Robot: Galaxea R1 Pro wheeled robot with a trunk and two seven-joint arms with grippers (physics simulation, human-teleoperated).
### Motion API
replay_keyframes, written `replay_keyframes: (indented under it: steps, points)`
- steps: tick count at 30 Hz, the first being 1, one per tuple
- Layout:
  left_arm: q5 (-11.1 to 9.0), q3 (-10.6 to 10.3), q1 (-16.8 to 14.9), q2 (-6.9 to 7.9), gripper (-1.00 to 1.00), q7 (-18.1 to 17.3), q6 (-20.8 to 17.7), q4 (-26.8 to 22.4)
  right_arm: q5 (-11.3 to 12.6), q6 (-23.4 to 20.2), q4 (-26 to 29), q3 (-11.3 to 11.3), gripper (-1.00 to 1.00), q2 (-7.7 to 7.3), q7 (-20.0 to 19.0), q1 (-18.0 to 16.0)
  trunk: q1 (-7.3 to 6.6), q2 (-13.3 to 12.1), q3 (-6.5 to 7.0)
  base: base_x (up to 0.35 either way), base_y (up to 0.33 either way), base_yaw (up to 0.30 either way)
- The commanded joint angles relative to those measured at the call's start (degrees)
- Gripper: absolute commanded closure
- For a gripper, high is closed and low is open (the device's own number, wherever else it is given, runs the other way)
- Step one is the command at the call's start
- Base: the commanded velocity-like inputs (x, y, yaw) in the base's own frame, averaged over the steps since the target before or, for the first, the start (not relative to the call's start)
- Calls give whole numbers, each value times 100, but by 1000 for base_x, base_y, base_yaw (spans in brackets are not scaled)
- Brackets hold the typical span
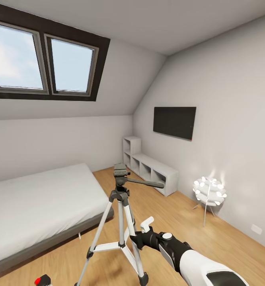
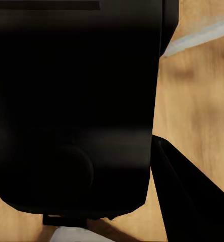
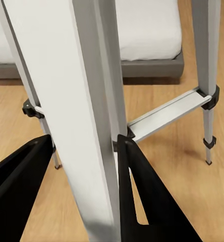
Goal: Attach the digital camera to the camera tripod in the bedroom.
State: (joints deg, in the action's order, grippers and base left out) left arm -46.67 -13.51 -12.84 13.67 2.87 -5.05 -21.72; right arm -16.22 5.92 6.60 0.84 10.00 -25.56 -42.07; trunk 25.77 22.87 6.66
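Observation:
The camera tripod (image 1: 120, 198) stands on the wood floor in the bedroom, its black pan head (image 1: 120, 172) bare on top and its side handle (image 1: 146, 183) pointing right. My right gripper (image 1: 137, 237) is low on one silver leg. In the right wrist view the right gripper (image 3: 84, 143) has both black fingers pressed to that leg (image 3: 66, 75). The digital camera (image 1: 43, 281), black with a red dot, peeks in at the head view's bottom edge. Its dark body (image 2: 76, 75) sits between the fingers of my left gripper (image 2: 74, 143), and one finger (image 2: 192, 201) shows beside it.
A low grey bed (image 1: 37, 206) lies left of the tripod. A white cube shelf (image 1: 152, 169) runs along the right wall under a black screen (image 1: 174, 122). A white bulb floor lamp (image 1: 209, 191) stands at the right. Dark-framed skylights (image 1: 41, 63) sit in the sloped ceiling.

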Motion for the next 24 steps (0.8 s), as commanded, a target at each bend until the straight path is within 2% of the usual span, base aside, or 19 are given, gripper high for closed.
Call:
replay_keyframes:
  steps: [1, 2, 3, 5, 7, 9, 10, 11, 13, 15, 17, 18, 20, 21, 23, 24]
  points:
    - [-78, 36, 1, 138, 100, 39, -39, -123, -20, 31, 0, -20, 100, 0, -2, -3, 2, 5, -3, 0, 0, 0]
    - [-101, 111, 1, 302, 100, 45, -75, -325, -24, 31, 0, -21, 100, 0, -2, -3, 2, 5, -3, 0, 0, 0]
    - [-109, 143, 1, 395, 100, 47, -108, -462, -25, 31, 0, -21, 100, 0, -2, -3, 2, 5, -3, 0, 0, 0]
    - [-133, 253, 1, 804, 100, 67, -471, -1188, -28, 32, 0, -22, 100, 0, -2, -3, 2, 5, -3, 0, 0, 0]
    - [-139, 328, 1, 1005, 100, 92, -814, -1602, -34, 32, 0, -22, 100, 0, -2, -3, 2, 5, -3, 0, 0, 0]
    - [-144, 676, 1, 1365, 100, 261, -1726, -2546, -37, 37, 0, -22, 100, 0, -2, -3, 2, 5, -3, 0, 0, 0]
    - [-136, 1033, -8, 1507, 100, 476, -2319, -3163, -38, 39, 0, -22, 100, 0, -2, -3, 2, 5, -3, 0, 0, 0]
    - [-126, 1153, -15, 1537, 100, 564, -2498, -3341, -38, 39, 0, -22, 100, 0, -2, -3, 2, 5, -3, 0, 0, 0]
    - [-96, 1510, -46, 1608, 100, 970, -3114, -3892, -39, 40, 0, -22, 100, 0, -2, -3, 2, 5, -3, 0, 0, 0]
    - [-91, 1638, -160, 1632, 100, 1265, -3528, -4198, -39, 40, 0, -22, 100, 0, -2, -3, 2, 5, -3, 0, 0, 0]
    - [-111, 1704, -439, 1636, 100, 1489, -3921, -4475, -39, 40, 0, -27, 100, 0, -2, -3, 2, 5, -3, 0, 0, 0]
    - [-126, 1729, -679, 1622, 100, 1583, -4173, -4617, -39, 40, 0, -28, 100, 0, -2, -3, 2, 5, -3, 0, 0, 0]
    - [-135, 1755, -1256, 1548, 100, 1685, -4675, -4786, -39, 40, 0, -29, 100, 0, -2, -3, 2, 5, -3, 0, 0, 0]
    - [-126, 1758, -1412, 1512, 100, 1700, -4799, -4809, -39, 40, 0, -29, 100, 0, -2, -3, 2, 5, -3, 0, 0, 0]
    - [-102, 1763, -2042, 1237, 100, 1751, -5180, -4843, -39, 40, 0, -30, 100, 0, -2, -3, 2, 5, -3, 0, 0, 0]
    - [-96, 1761, -2190, 1145, 100, 1767, -5237, -4843, -39, 40, 0, -30, 100, 0, -2, -3, 2, 5, -3, 0, 0, 0]
